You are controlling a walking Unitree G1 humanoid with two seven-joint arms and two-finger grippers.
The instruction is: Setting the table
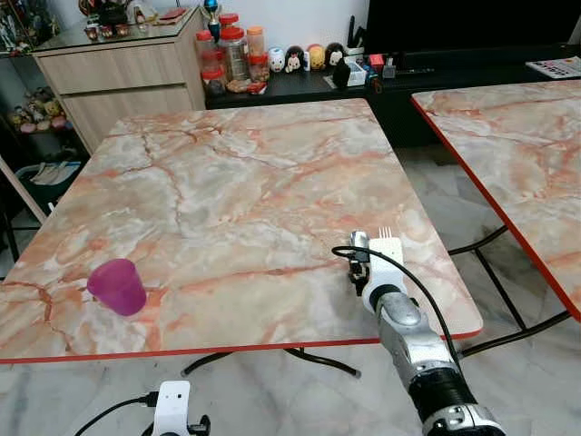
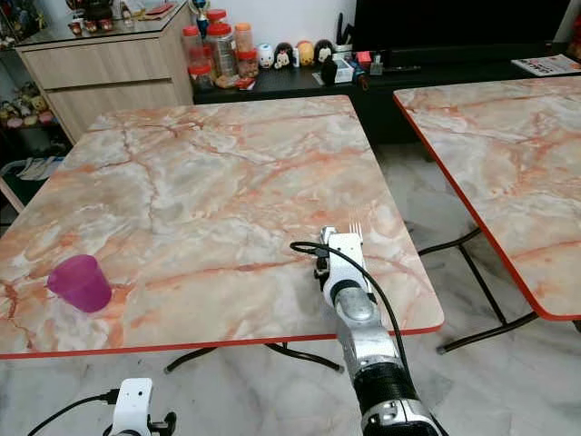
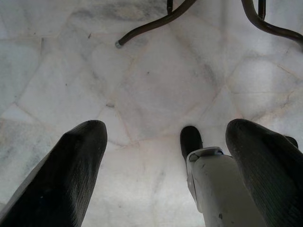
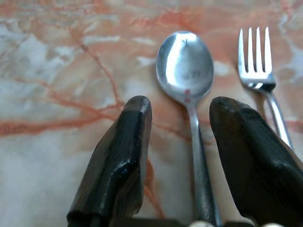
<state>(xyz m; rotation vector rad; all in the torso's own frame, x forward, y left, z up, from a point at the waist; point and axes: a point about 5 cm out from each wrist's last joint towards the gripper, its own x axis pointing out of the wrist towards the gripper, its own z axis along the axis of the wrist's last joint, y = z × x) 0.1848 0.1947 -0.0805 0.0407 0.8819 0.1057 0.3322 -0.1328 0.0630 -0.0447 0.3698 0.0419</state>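
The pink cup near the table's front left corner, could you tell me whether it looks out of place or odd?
No: the pink cup stands upright on the table, with no spill visible. The spoon and fork lie neatly side by side.

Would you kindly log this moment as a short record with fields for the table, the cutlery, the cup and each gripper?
table: marble-patterned top with red edge
spoon: lying on the table, its handle running between the right gripper's fingers
fork: lying beside the spoon, outside the fingers
cup: purple, standing near the table's front left corner
right gripper: over the table's front right part, fingers apart either side of the spoon handle
left gripper: hanging low over the pale floor, fingers apart
second table: to the right
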